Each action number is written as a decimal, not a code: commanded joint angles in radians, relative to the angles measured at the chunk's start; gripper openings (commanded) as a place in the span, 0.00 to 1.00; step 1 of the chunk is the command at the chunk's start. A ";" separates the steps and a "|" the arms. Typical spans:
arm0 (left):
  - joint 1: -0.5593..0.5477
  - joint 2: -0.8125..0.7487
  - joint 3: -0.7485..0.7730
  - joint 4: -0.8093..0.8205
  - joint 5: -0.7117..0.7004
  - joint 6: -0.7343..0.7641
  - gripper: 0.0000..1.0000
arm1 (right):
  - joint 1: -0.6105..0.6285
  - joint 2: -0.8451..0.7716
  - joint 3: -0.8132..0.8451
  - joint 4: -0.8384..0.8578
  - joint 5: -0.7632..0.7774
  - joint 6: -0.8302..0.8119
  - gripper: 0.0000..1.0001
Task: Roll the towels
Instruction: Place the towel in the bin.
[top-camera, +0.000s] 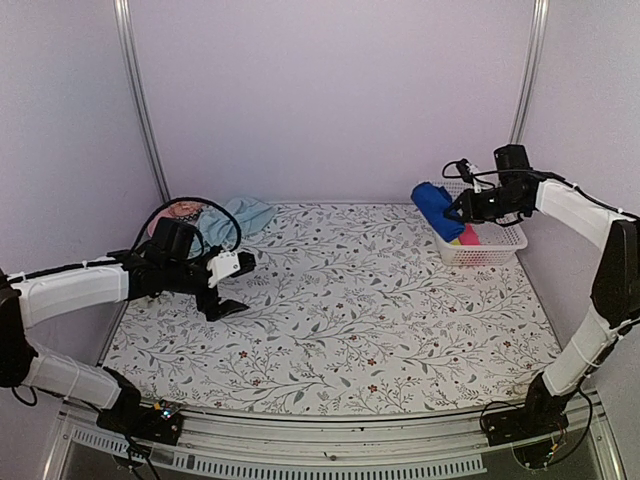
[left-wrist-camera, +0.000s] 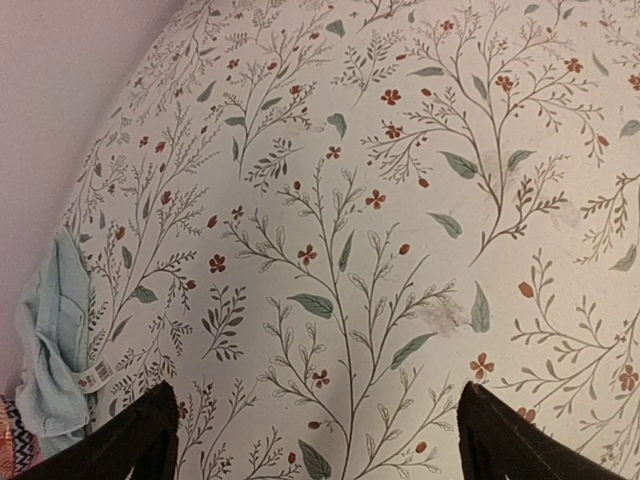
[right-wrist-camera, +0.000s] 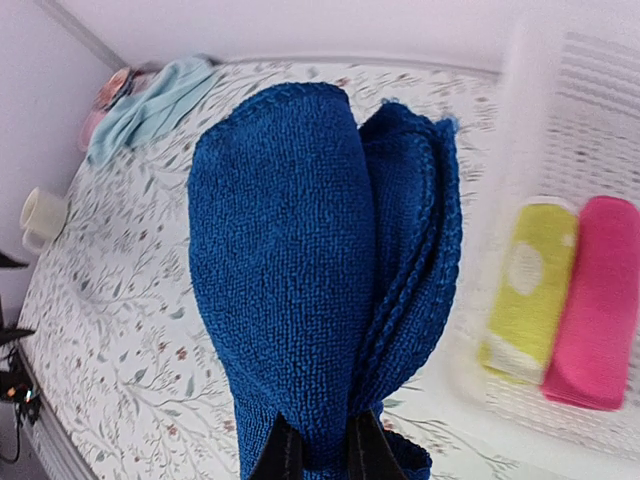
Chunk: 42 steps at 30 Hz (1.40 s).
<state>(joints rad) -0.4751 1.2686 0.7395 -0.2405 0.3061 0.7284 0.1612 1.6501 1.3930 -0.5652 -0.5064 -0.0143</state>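
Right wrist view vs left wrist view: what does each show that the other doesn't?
Right wrist only: rolled royal blue cloth towel pinched in the right gripper; white plastic basket holding yellow and pink rolled cloths. Both: left gripper, black fingers open, nothing between them; pale aqua cloth towel, floral-print table cover.
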 joint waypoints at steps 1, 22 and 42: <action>0.013 -0.066 -0.059 -0.036 0.011 -0.040 0.97 | -0.128 -0.059 -0.023 0.040 0.100 0.038 0.02; 0.013 -0.047 -0.109 0.010 0.005 -0.063 0.97 | -0.333 0.259 0.187 0.022 0.227 0.062 0.03; 0.014 -0.035 -0.117 0.021 0.008 -0.060 0.97 | -0.374 0.447 0.294 -0.077 0.148 0.076 0.05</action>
<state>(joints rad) -0.4725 1.2251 0.6384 -0.2420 0.3058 0.6758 -0.1928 2.0563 1.6417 -0.6159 -0.2939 0.0498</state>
